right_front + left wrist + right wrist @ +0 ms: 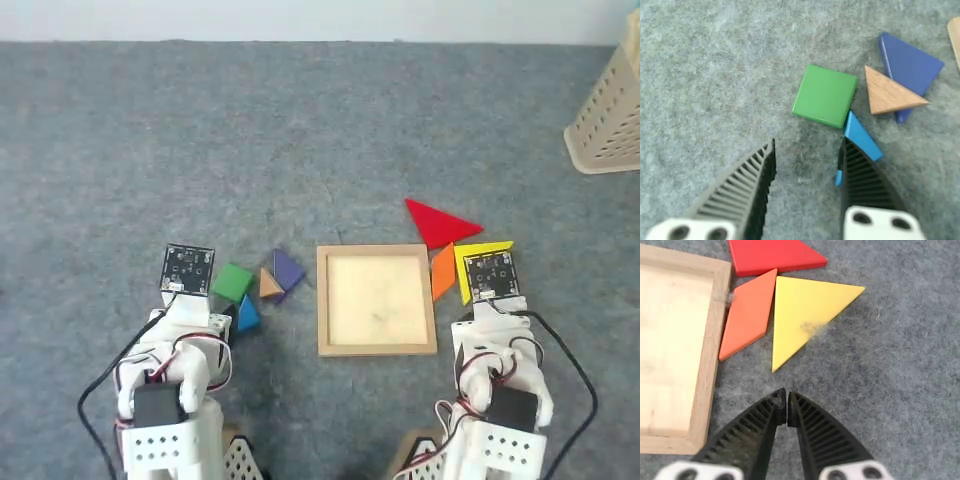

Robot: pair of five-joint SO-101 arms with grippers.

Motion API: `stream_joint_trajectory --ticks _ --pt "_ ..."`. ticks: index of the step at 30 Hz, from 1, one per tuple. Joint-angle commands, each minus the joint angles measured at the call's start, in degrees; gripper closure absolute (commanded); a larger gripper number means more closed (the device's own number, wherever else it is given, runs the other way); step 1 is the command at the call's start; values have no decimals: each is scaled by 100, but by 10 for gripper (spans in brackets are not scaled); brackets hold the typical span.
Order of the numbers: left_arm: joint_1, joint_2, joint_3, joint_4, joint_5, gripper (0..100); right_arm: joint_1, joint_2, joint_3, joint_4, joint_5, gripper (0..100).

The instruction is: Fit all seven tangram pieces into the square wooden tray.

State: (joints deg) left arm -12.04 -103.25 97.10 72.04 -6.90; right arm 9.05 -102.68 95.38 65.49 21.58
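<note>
Grey felt covers the table, and the square wooden tray (376,300) (670,340) lies flat on it between the two arms, its bare floor showing. All seven pieces lie outside the tray on the felt. On the tray's right-arm side, the orange parallelogram (442,271) (749,312) sits just beside the tray's rim, the yellow triangle (470,258) (800,310) runs edge to edge with the orange one on its side away from the tray, and the red triangle (438,222) (772,255) lies just past the tray's far right corner, meeting both at their far ends. On the tray's left-arm side, the dark blue piece (288,268) (910,65) is nearest the tray, the wood-coloured triangle (269,285) (890,92) overlaps its edge, the green square (233,282) (825,95) comes next, and the light blue triangle (247,314) (862,137) touches the square's near corner. The left gripper (807,150) hangs part open and holds nothing, one finger covering part of the light blue triangle. The right gripper (788,400) is clenched on nothing, its tips near the yellow triangle's point, beside the tray's near right corner. A perforated beige basket (610,110) stands well beyond the tray, far off to the right.
</note>
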Motion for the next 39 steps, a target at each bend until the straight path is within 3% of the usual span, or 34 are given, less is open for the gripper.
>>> stream_joint_trajectory --ticks 1,34,39 --pt "-9 -97 -48 26 -35 806 22 -127 114 66 70 992" --pt "-9 -97 -48 26 -35 806 -171 -127 114 75 35 992" --pt "-9 -97 -48 26 -35 806 -426 -127 114 980 44 992"
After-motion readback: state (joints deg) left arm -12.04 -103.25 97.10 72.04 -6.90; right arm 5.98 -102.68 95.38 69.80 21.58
